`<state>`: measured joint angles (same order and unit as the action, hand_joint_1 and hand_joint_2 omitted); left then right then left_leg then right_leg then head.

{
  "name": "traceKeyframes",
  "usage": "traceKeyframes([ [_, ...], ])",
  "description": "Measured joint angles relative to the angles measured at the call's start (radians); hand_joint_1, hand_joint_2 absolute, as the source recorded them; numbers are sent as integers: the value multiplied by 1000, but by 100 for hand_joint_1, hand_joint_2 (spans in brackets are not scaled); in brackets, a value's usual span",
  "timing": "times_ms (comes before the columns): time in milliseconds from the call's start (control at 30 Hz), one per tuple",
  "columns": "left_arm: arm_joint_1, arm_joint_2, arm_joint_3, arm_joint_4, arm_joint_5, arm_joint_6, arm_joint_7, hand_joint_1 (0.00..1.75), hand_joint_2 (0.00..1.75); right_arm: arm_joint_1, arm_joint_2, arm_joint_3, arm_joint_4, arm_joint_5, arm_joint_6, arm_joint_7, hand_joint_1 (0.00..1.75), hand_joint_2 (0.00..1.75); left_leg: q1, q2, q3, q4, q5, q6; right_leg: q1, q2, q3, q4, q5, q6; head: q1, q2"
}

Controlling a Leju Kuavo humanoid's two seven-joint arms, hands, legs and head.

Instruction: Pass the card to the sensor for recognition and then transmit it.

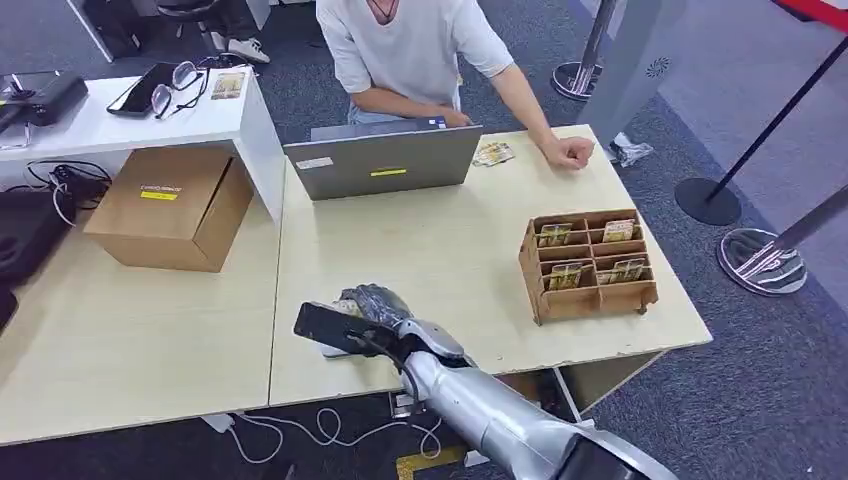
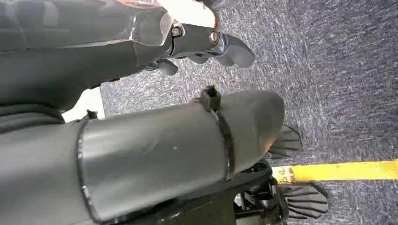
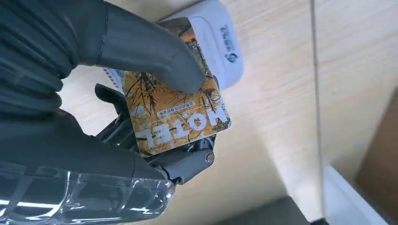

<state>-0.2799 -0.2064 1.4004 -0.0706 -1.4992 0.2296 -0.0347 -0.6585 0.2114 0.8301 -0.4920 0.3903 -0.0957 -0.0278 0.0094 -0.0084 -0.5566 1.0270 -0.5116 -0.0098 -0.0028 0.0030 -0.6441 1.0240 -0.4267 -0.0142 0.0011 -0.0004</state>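
Head view: the right hand [image 1: 372, 303] rests low over the counter [image 1: 430, 250], near its front edge. Left wrist view: the left hand [image 2: 213, 44] hangs over carpet, fingers extended, holding nothing. Right wrist view: thumb and fingers pinch the card [image 3: 176, 110] just above the white sensor [image 3: 218, 44].

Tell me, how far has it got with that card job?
Picked up already: the right hand pinches the hotel card. In hand: it holds the card beside the white sensor on the table. Left: handing it on, perhaps to the person.

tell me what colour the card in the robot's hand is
Orange-yellow with dark tree branches on the card; right wrist view.
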Motion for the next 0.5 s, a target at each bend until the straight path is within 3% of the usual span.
traceKeyframes([
  [500, 9, 13, 37, 0, 0, 6, -18, 0, 0, 73, -137, -3, -407, -31, -23, -53, 175, 175, 0, 0, 0, 0, 0, 0, 0, 0, 0, 0, 0, 0, 0, 0],
])
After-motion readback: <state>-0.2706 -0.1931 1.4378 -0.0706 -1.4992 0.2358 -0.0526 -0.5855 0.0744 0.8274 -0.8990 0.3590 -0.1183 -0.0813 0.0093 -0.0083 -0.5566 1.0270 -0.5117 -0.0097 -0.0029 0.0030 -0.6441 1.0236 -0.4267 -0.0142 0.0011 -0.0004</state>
